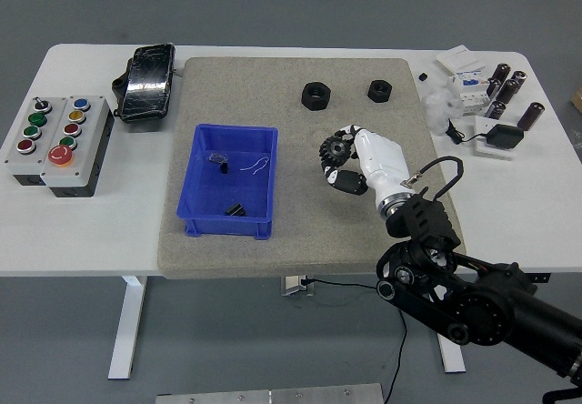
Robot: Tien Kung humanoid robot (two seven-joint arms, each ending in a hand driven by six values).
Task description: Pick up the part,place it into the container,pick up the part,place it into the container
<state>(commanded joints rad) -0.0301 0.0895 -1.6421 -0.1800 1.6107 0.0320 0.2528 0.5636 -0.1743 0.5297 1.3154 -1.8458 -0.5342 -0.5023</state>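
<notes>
Two black parts lie in the upper middle of the frame on the grey mat (273, 113): the larger nut (316, 95) and, to its right, the smaller nut (379, 89). Both look six-sided, with a round hole in the middle, and they are apart from each other. The blue container (229, 182) stands on the left half of the mat, open at the top; inside it are a few small dark pieces and a thin wire, too small to tell more.

From the lower right corner the right arm (473, 299) reaches in, and its white right hand (350, 160) is above the mat, between the container and the nuts, lower in the frame than the larger nut. Its dark fingers (335, 154) are curled together; they hold a small black gear.

Bare mat shows between the hand and the container's right wall. At the left edge of the white tabletop (91, 231) stands a button box (56, 143), and a black pouch (145, 81) lies just beside the mat's upper left corner. Small cylinders and boxes (491, 95) crowd the upper right corner of the tabletop.
</notes>
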